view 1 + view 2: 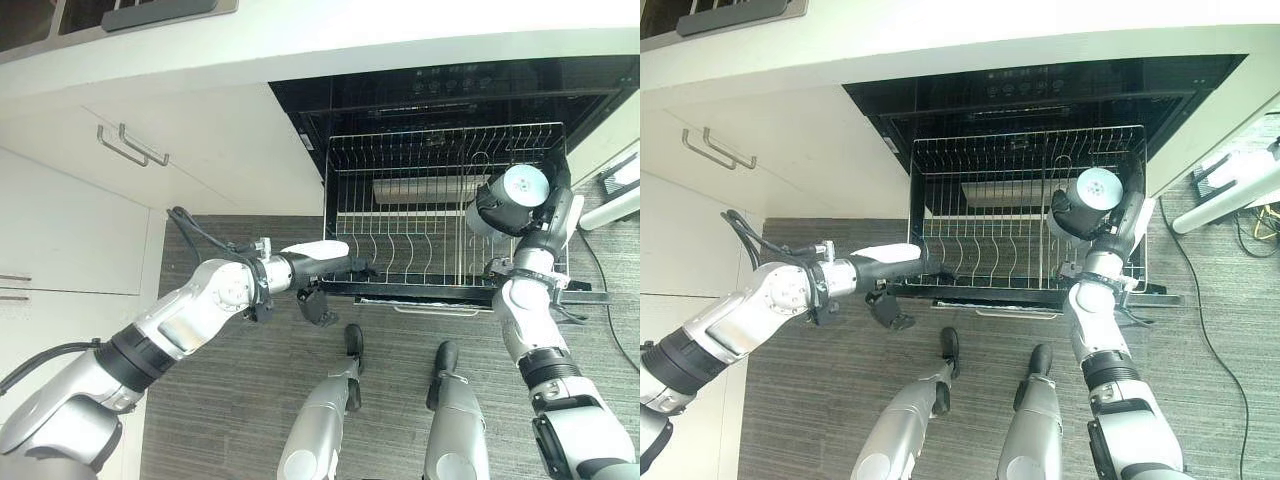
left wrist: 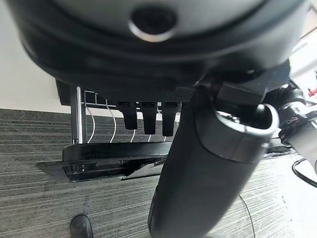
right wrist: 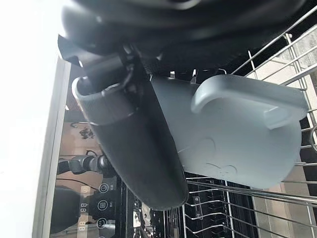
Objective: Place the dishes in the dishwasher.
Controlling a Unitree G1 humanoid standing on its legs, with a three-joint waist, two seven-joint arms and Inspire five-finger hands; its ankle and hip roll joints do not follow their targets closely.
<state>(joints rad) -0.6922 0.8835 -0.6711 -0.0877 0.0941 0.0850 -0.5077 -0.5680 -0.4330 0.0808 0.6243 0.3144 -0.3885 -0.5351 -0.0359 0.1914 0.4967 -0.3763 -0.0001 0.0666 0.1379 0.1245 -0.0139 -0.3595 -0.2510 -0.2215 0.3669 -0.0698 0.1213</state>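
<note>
The dishwasher [image 1: 450, 85] stands open with its wire rack [image 1: 440, 135] pulled out over the floor. My right hand [image 1: 500, 212] is shut on a pale grey cup [image 1: 525, 186] above the rack's right side. In the right wrist view the cup [image 3: 242, 144] shows its handle, and my thumb [image 3: 133, 148] lies against its side. My left hand [image 1: 330, 265] reaches to the rack's front left corner with its fingers [image 2: 143, 116] straight at the rail. It holds nothing.
White cabinets with bar handles [image 1: 130, 148] fill the left side under the counter. A white stand [image 1: 620, 205] and a cable [image 1: 1200, 300] lie on the grey floor to the right of the dishwasher.
</note>
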